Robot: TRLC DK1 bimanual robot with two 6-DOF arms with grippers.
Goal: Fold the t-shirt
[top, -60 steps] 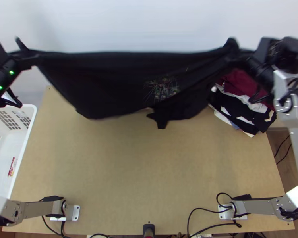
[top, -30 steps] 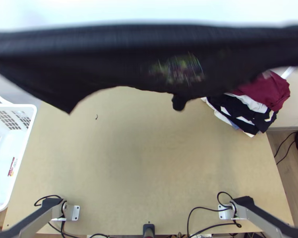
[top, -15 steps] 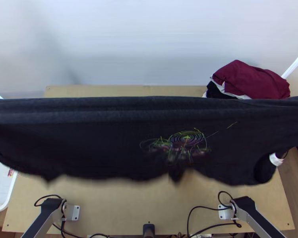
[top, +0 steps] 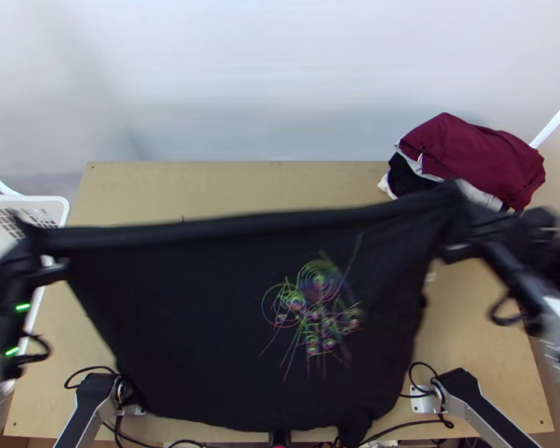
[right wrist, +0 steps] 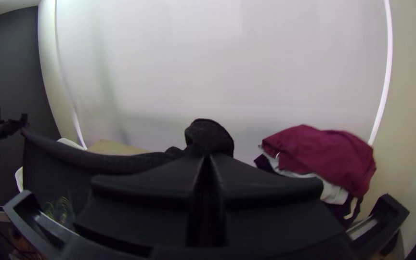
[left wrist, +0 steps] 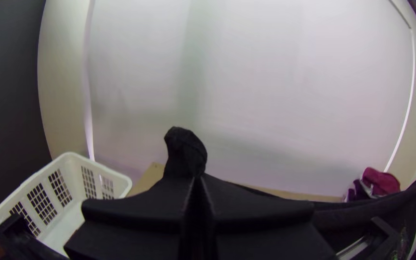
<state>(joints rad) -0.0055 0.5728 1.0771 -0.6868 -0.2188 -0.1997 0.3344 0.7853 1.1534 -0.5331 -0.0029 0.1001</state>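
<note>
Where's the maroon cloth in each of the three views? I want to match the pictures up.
Top view: maroon cloth atop the pile, at the table's far right corner.
Left wrist view: maroon cloth small, beyond the black t-shirt's upper edge.
Right wrist view: maroon cloth large, just beyond the right gripper, atop white cloth.
Shared landmark: the t-shirt, held up between both grippers.

We see matt black cloth in the t-shirt (top: 183, 321) across the middle, smooth matt wood in the surface (top: 205, 187), white plastic in the basket (top: 48, 200) at left, and soft, dull cloth in the maroon garment (top: 470, 157) at upper right
</note>
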